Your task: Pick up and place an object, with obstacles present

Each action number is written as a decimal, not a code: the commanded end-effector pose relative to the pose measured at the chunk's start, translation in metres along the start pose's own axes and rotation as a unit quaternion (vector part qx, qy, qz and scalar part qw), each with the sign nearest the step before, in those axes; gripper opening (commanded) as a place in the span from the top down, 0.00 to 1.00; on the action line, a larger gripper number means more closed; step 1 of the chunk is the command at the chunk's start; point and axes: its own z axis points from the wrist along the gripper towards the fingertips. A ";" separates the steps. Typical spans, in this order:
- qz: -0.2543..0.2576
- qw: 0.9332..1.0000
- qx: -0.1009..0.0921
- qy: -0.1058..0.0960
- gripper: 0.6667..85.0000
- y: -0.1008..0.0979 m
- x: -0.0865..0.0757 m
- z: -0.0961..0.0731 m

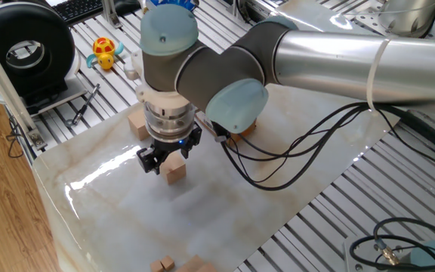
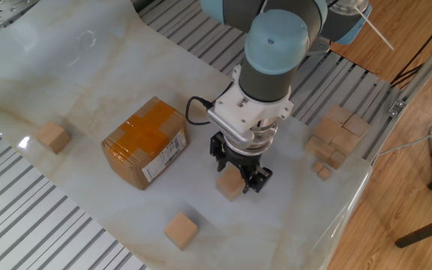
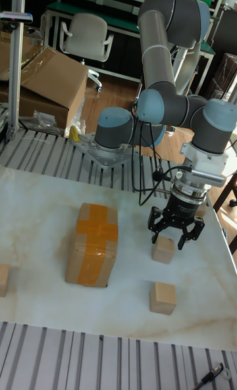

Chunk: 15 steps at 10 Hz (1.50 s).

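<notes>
The object, a small light-tan wooden cube (image 1: 175, 171) (image 2: 230, 184) (image 3: 162, 249), rests on the marble sheet. My gripper (image 1: 168, 156) (image 2: 240, 171) (image 3: 175, 232) hangs directly over it, open, its black fingers spread to either side of the cube's top. I cannot tell whether they touch it. The obstacle, a cardboard box (image 2: 145, 141) (image 3: 92, 244) with orange-brown tape and a barcode label, stands a short way off beside the gripper. In one fixed view only a corner of the box (image 1: 247, 122) shows behind the arm.
Two similar cubes lie apart: one (image 2: 181, 229) (image 3: 162, 298) close to the object, another (image 2: 53, 137) beyond the box. A heap of wooden blocks (image 2: 336, 135) sits at the sheet's edge. A black reel (image 1: 25, 49) and a yellow toy turtle (image 1: 104, 51) stand off the sheet.
</notes>
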 end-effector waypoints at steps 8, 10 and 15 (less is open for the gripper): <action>-0.014 1.000 0.002 -0.018 0.30 -0.003 -0.010 0.005; -0.009 1.000 0.004 -0.020 0.58 -0.005 -0.011 0.006; -0.004 1.000 -0.020 -0.013 0.99 -0.005 -0.007 -0.017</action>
